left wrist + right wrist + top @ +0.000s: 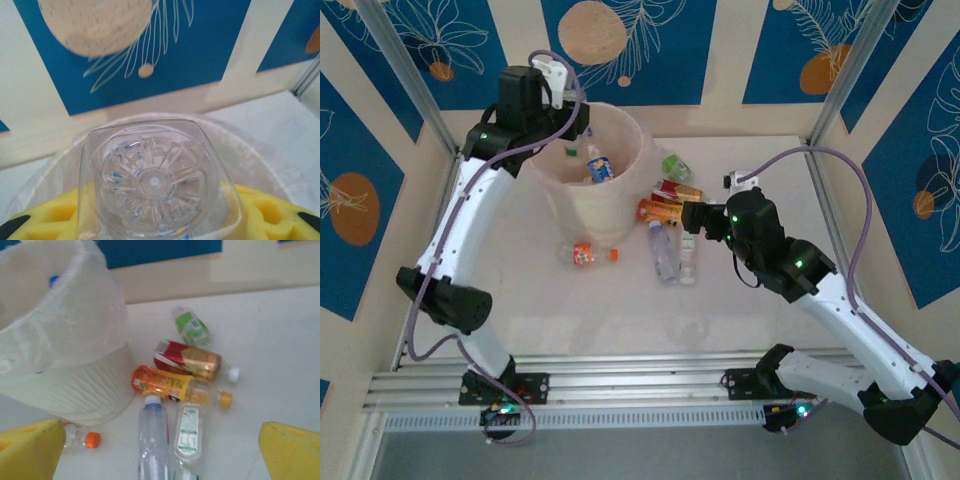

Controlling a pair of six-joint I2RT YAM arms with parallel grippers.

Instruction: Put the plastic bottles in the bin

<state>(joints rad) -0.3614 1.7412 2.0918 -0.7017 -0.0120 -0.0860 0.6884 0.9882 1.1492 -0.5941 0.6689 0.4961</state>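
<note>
1. Camera overhead: your left gripper (555,85) is hovering over the far-left rim of the bin (620,215). A blue-labelled bottle (600,165) is lying inside the bin. Your right gripper (705,225) is hanging to the right of the bin with its jaws spread wide and nothing in them. It is the nearer arm to the loose plastic bottles (663,250) scattered there. A crushed orange-capped bottle (588,254) is lying against the bin's near side.

2. Left wrist: the yellow pads (265,210) are pinching a clear bottle (155,180), partly closed around it. Its base is facing you and its long axis is running away from the camera. The bin's liner is showing around it on both sides, so I judge it is sitting over the mouth, ready for letting go.

3. Right wrist: two clear bottles (152,440) are lying side by side directly ahead, lengthwise to you, only the left one's cap pointing away. Beyond them, just right of the bin, the orange bottle (170,384) and red bottle (187,359) are lying crosswise. The green bottle (192,326) is farther off. The orange one is crowding the clear bottles, so you are risking a nudge there.
</note>
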